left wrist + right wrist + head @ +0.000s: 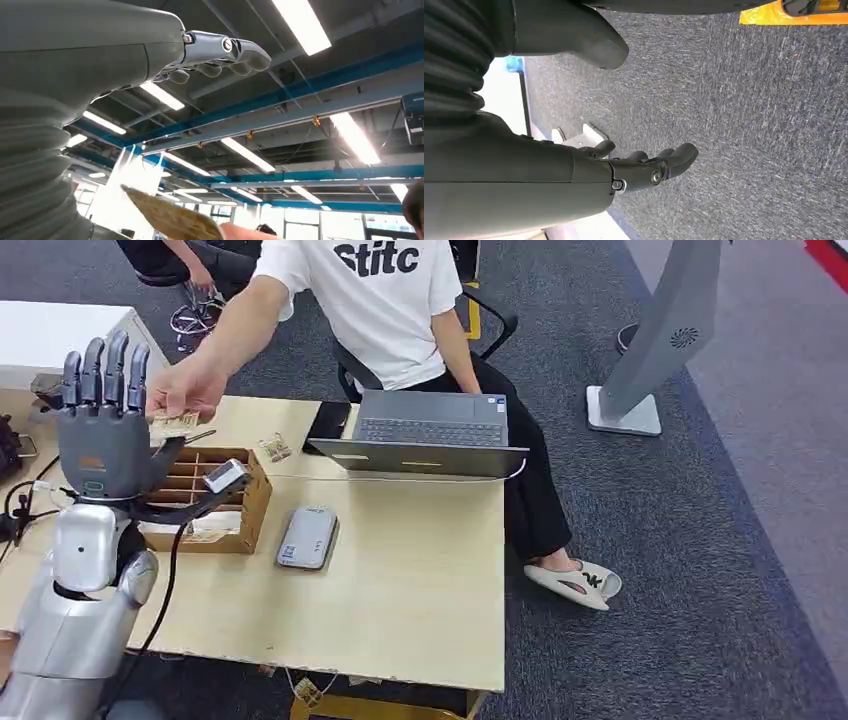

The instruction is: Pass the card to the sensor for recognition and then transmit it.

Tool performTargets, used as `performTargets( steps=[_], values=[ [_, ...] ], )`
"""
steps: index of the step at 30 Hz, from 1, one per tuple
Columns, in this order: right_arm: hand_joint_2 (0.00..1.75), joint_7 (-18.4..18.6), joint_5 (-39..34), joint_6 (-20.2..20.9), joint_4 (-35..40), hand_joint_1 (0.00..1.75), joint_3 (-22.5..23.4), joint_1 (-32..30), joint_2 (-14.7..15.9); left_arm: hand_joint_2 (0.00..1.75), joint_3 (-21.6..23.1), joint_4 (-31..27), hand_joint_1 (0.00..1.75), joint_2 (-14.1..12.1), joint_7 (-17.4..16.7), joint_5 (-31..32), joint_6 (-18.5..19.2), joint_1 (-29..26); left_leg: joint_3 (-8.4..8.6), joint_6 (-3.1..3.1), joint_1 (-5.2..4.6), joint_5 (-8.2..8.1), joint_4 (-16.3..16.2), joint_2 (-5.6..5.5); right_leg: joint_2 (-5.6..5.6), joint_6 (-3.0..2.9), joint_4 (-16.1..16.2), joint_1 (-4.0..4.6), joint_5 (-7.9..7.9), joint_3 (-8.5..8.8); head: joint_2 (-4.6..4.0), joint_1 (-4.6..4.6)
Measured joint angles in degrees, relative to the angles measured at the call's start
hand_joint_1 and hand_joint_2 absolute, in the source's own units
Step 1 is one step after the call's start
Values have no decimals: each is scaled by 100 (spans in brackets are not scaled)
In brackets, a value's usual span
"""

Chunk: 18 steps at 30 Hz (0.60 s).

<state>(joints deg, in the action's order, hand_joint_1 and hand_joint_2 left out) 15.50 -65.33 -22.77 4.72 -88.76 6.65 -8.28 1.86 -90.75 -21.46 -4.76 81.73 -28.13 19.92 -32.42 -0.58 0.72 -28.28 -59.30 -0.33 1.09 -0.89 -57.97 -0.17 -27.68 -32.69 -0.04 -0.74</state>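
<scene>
Right robot hand (fingers loosely curled, holding nothing) above grey carpet.

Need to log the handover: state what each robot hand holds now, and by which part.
Nothing by either. The left hand is raised, fingers straight, empty; the person's hand holds the card by one end beside it. The right hand hangs empty over carpet.

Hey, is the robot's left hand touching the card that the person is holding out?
Cannot tell. In the head view the card sits right beside the raised left hand, in the person's hand, but no plain contact or gap shows.
</scene>
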Motion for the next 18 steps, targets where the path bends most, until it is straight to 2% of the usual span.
performTargets(
  steps=[1,18],
  values=[
    [175,0,0,0,0,0,0,0,0,175,11,0,175,18,0,-11,-13,-5,0,0,0,0,0,0,0,0,0,0,0,0,2,2],
    [175,-15,13,15,0,0,0,-1,0,175,35,2,175,101,79,-184,-153,-277,-3,0,0,0,0,-1,-1,0,0,0,0,-2,2,0]
  ],
)
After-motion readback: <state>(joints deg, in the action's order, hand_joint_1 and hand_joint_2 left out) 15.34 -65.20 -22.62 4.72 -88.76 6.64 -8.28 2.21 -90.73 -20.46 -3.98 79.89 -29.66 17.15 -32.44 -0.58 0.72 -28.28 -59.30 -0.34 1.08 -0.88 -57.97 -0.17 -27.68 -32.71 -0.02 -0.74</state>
